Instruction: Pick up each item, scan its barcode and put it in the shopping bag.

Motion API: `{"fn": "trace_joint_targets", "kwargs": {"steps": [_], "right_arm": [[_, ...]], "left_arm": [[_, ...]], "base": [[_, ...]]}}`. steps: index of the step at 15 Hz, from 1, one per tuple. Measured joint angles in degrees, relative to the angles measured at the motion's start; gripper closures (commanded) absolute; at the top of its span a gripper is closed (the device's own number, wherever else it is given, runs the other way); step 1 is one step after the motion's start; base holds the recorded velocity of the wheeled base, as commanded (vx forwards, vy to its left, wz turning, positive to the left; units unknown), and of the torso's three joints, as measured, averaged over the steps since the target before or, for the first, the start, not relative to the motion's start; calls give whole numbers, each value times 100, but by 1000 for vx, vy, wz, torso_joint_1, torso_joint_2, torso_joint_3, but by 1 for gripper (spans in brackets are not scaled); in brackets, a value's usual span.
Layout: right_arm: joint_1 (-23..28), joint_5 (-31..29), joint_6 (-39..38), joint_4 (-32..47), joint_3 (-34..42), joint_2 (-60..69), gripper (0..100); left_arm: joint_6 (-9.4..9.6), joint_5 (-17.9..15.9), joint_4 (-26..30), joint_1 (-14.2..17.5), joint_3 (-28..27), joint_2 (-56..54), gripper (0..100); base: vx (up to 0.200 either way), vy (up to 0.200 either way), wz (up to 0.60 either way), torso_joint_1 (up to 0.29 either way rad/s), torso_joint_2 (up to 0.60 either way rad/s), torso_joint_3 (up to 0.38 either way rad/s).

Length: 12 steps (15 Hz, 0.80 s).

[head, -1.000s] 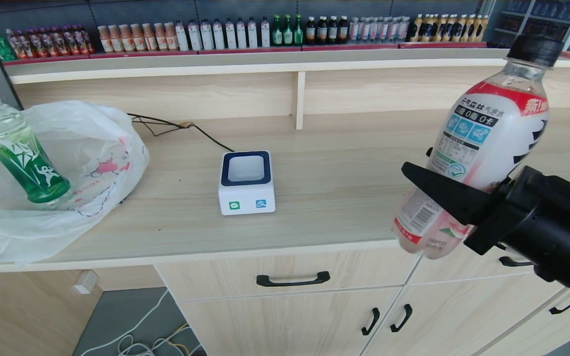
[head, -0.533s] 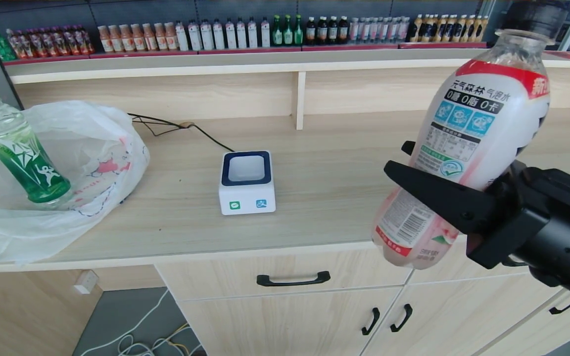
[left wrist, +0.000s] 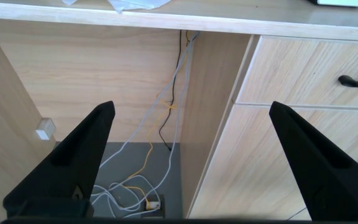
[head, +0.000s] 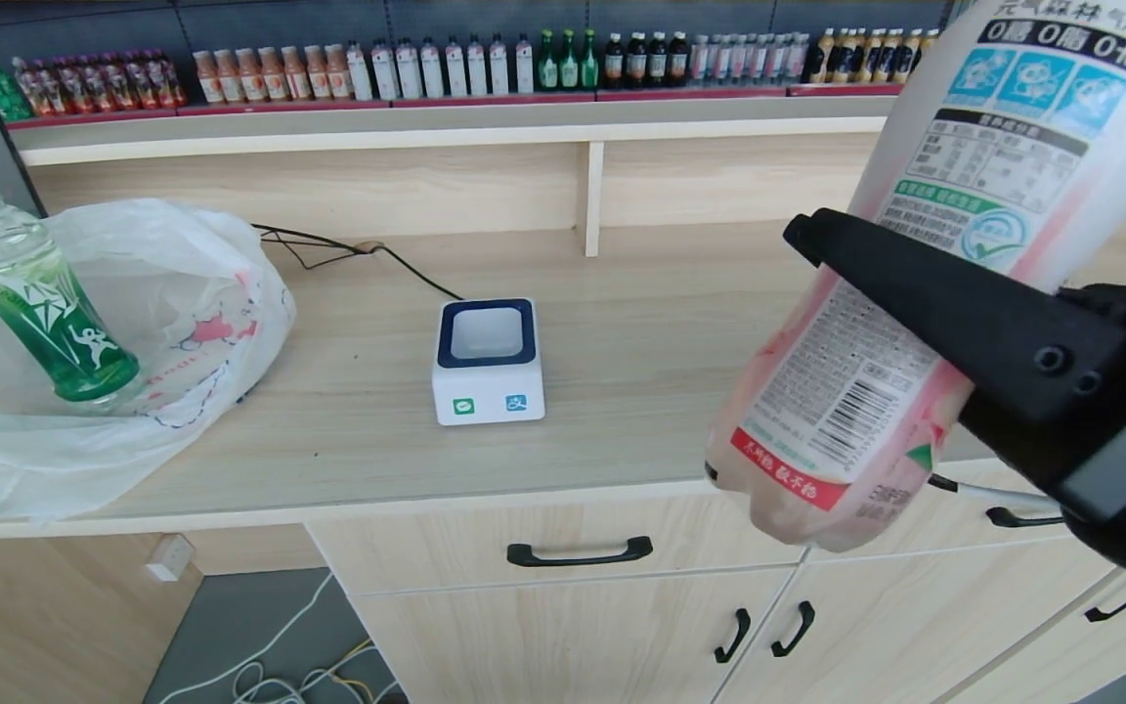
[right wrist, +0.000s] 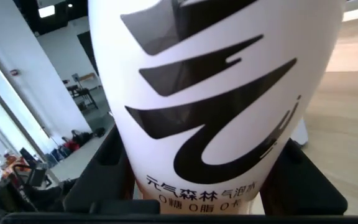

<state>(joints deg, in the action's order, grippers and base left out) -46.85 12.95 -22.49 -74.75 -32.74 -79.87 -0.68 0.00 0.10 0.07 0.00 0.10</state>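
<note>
Left claw [left wrist: 191,155]: wide open, nothing in it, held higher than the counter [head: 641,323] edge in front of the cabinet.

Left end of the counter: shopping bag [head: 201,293], slumped and open, with a green bottle [head: 35,303] standing tilted inside it.

Middle: scanner [head: 487,362], window facing up, cable running to the back.

Right: right claw [head: 846,259] is clamped across the waist of the pink bottle [head: 856,391]. It is held in the air over the counter's front edge, tilted with the base down, well apart from the scanner. The barcode sits low on the label, facing up and outward, not towards the scanner window.

Handling guess: the bottle looks full, so fairly heavy. The plastic walls are stiff enough, but the film label is slick. The waist grip is right, since it sits near the balance point and leaves the barcode uncovered. The bag is limp, so lower the bottle in rather than drop it.
</note>
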Motion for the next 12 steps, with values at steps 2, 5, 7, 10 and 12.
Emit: {"fn": "trace_joint_targets", "kwargs": {"steps": [2,5,7,10,12], "right_arm": [[-119,-6,-268,-177,85,-4,100],[-168,-11,-923,-919,286,-196,100],[-177,-12,-1108,-1393,408,-474,100],[-279,-12,-1588,-1499,703,-872,100],[-343,-12,-1758,-1519,745,-968,100]], "left_arm": [[2,0,-2,0,0,0,0],[2,0,0,0,0,0,0],[2,0,0,0,0,0,0],[0,0,0,0,0,0,0],[6,0,0,0,0,0,0]], "base": [[0,0,0,0,0,0],[0,0,0,0,0,0],[0,0,0,0,0,0],[0,0,0,0,0,0],[0,0,0,0,0,0]]}}
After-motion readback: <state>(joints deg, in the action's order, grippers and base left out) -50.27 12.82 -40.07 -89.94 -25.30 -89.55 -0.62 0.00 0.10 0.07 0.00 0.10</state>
